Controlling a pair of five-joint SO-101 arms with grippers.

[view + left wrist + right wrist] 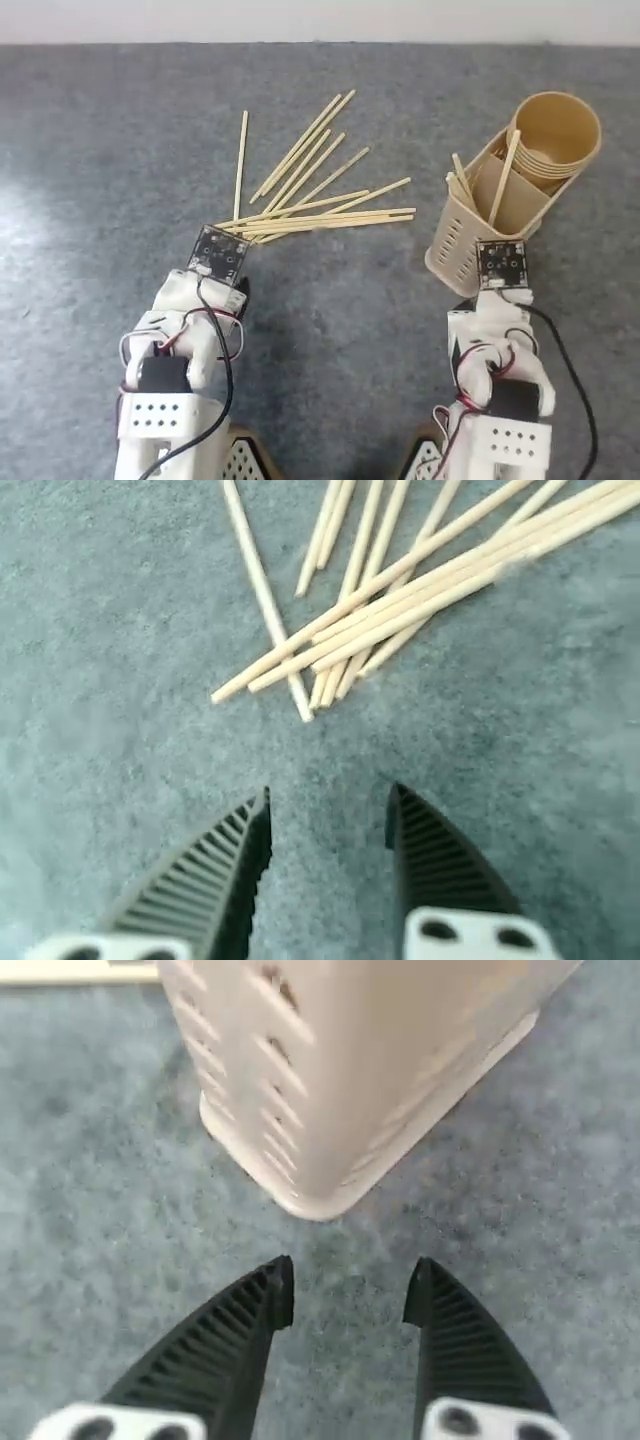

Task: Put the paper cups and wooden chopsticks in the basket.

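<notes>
Several wooden chopsticks [310, 195] lie fanned out on the grey carpet, their near ends [300, 695] bunched just ahead of my left gripper [328, 810], which is open and empty. The beige slotted basket [470, 235] stands at the right, holding a few chopsticks [503, 180] and a stack of paper cups [555, 135] that leans out of its far corner. My right gripper [348, 1285] is open just short of the basket's near corner [320, 1175], with nothing between its fingers.
Grey carpet [100, 150] covers the table, with a pale wall strip [320, 20] along the far edge. Both arm bases [170, 410] stand at the near edge.
</notes>
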